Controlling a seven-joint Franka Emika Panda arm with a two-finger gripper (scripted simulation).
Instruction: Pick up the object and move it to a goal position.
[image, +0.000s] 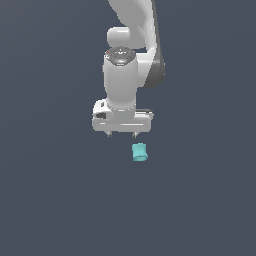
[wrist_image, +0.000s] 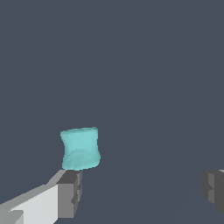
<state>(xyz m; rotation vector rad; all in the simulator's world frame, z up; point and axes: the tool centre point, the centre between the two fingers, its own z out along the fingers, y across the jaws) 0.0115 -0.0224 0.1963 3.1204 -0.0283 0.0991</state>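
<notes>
The object (image: 139, 152) is a small teal spool-shaped cylinder resting on the dark grey floor, just below and toward the exterior view's right of my white gripper (image: 121, 135). The gripper hangs above the floor, pointing down, with its two short fingertips wide apart and nothing between them. In the wrist view the object (wrist_image: 80, 148) stands just beyond one grey finger pad (wrist_image: 70, 193), outside the gap, while my gripper (wrist_image: 142, 190) is open; the other pad (wrist_image: 213, 189) shows at the frame's edge.
A uniform dark grey floor (image: 50, 200) fills both views. The white arm (image: 131, 45) rises above the gripper toward the top of the exterior view. No other objects or goal marker show.
</notes>
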